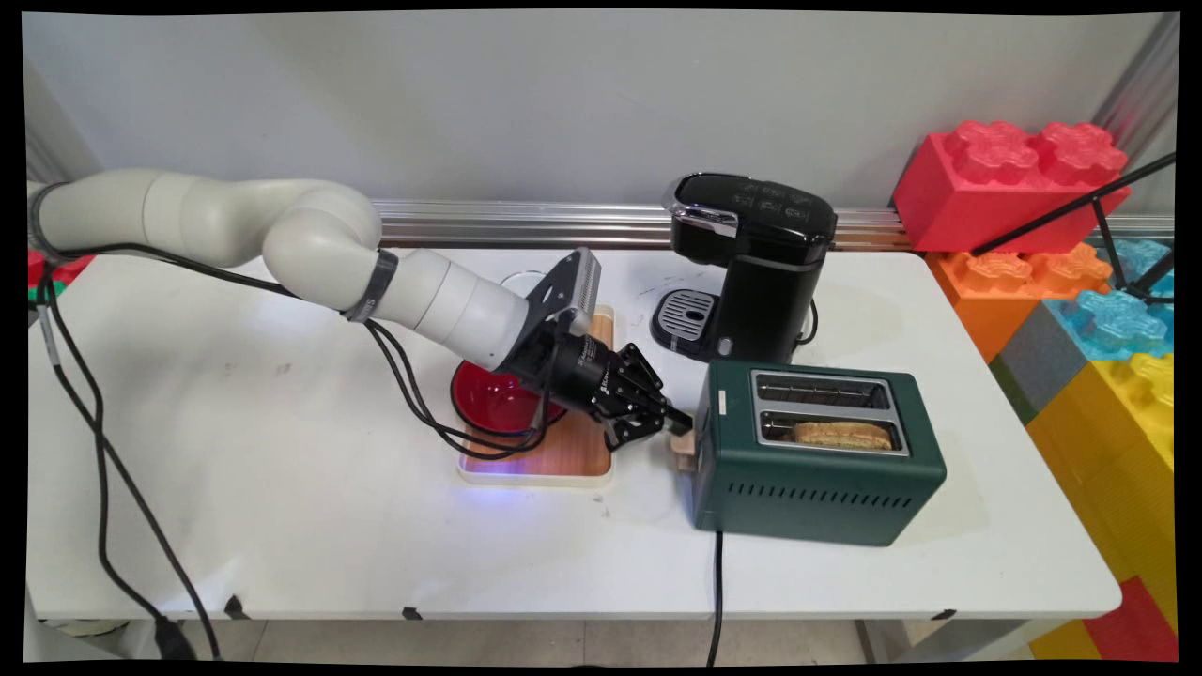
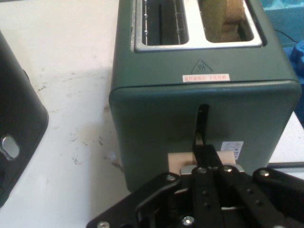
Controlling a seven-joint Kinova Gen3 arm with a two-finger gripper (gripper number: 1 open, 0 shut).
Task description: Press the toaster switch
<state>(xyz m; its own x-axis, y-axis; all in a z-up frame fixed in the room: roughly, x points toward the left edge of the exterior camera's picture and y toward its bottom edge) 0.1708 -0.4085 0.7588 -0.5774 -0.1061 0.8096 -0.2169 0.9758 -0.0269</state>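
The toaster (image 2: pixel 156 118) wears matt green paint with shiny metal slot rims. Glossy black plastic covers the coffee machine (image 1: pixel 751 272). The tray (image 1: pixel 573 451) shows wood grain; the red bowl (image 1: pixel 498 399) gleams.

I am seeing very little that reads clearly. On the dark green two-slot metal toaster (image 2: pixel 199 90), a triangular hot-surface warning sign (image 2: pixel 204 65) is showing on the top edge of its end face, with a small white sticker (image 2: pixel 206 77) carrying red characters just below it; I cannot make those characters out. A white label (image 2: pixel 235 150) beside the lever slot is bearing print too small to read. The black coffee machine's (image 1: pixel 756 268) lid is showing faint button symbols, also illegible.
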